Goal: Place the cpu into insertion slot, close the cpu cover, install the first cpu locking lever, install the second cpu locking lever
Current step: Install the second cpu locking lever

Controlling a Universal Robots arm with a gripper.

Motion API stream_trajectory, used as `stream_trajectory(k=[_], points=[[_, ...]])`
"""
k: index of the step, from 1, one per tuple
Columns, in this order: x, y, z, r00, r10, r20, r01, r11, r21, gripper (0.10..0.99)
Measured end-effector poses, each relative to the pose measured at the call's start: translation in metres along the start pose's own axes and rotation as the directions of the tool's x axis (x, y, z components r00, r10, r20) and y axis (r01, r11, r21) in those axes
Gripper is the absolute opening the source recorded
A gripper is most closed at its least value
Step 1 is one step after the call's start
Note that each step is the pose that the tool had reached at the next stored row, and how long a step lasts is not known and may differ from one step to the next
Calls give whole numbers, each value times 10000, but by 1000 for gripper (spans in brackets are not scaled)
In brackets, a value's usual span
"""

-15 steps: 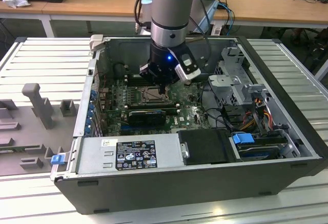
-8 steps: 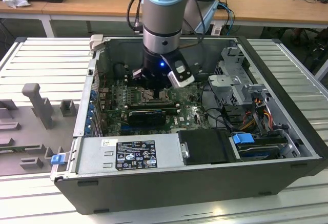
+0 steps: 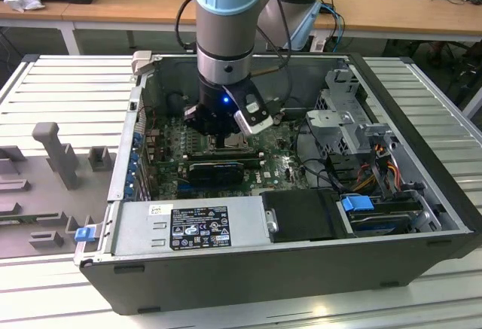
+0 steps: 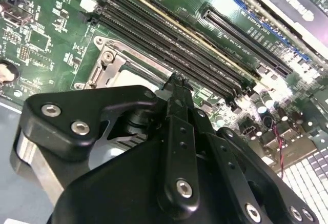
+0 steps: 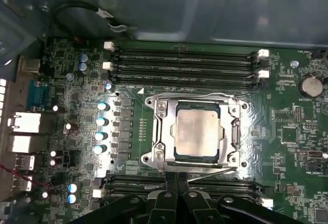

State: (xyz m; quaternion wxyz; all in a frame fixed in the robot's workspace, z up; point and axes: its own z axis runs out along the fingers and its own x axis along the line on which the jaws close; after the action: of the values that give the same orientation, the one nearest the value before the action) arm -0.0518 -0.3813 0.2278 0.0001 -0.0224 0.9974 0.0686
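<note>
The cpu (image 5: pixel 197 131), a pale silvery square, lies flat in the insertion slot (image 5: pixel 154 102) on the green board. The cpu cover (image 5: pixel 163 131), a thin metal frame, lies down around the chip. A thin locking lever rod (image 5: pixel 212 172) runs along the socket side nearest my fingers. My gripper (image 5: pixel 174 177) is shut, its black fingers pressed together with the tips at that socket edge, touching or just above the lever. In the second wrist view the gripper (image 4: pixel 177 80) tip sits at the socket rim (image 4: pixel 110 55). In the exterior view the gripper (image 3: pixel 223 138) reaches down inside the open computer case.
Long black memory slots (image 5: pixel 184 62) run on both sides of the socket. A black card (image 3: pixel 216 169) and a grey power supply (image 3: pixel 188 223) lie near the case's front wall. Drive cages and cables (image 3: pixel 354 141) fill the exterior view's right. Grey fixtures (image 3: pixel 56 152) stand on the table.
</note>
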Motion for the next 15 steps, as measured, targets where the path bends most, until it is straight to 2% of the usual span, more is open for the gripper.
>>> stream_trajectory(k=[2, 3, 8, 15], points=[[0, -5, 37, 10000, -1, 0, 1, 10000, 1, 106], [0, -13, 53, 10000, -3, -1, 3, 10000, -32, 106], [6, -37, 52, 10000, -1, 11, 1, 9997, -241, 106], [34, -120, 42, 10000, -49, 13, 49, 9991, -431, 106]])
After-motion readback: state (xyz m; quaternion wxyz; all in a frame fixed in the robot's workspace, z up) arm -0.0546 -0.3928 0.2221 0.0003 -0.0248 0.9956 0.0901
